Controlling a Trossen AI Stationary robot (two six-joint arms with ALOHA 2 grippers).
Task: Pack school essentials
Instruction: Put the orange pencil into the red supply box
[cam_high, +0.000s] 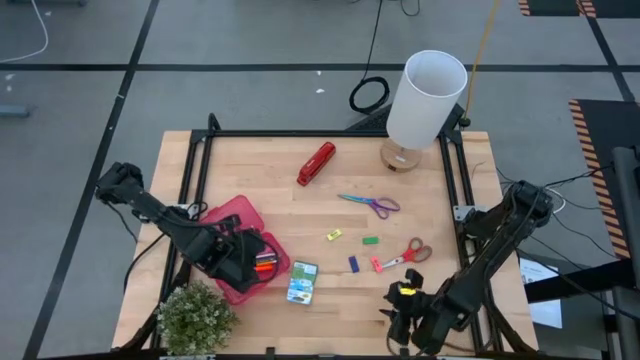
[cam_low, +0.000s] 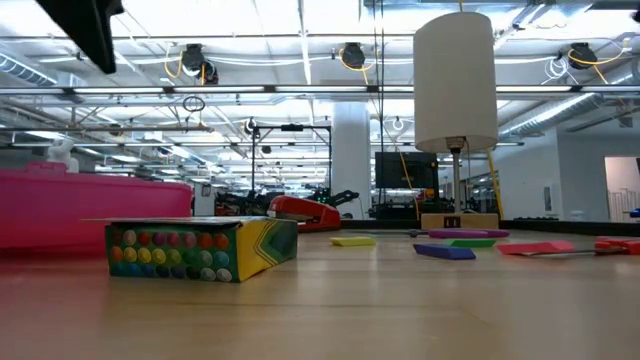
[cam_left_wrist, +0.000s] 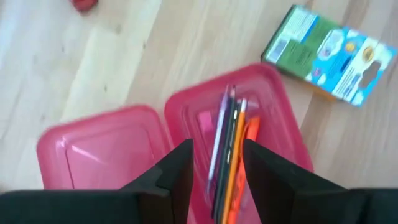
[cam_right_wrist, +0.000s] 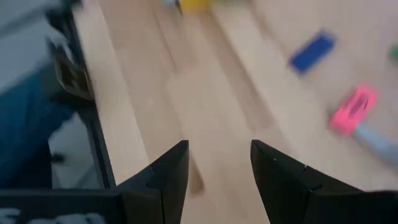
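Both grippers stand open: your left gripper (cam_left_wrist: 216, 171) hangs over the pink case (cam_high: 232, 222), pencils (cam_left_wrist: 225, 149) and orange pens (cam_left_wrist: 239, 162) inside (crayon box (cam_high: 302, 283) just beside); right gripper (cam_high: 408, 318) moves near the table's (cam_high: 250, 160) front edge, pink eraser right at the scissors' tip

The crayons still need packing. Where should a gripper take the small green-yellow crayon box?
Probably from above, fingers across the two long edges of the green-yellow crayon box. It lies flat beside the pink plastic case, short ends clear, and looks narrow enough for open fingers.
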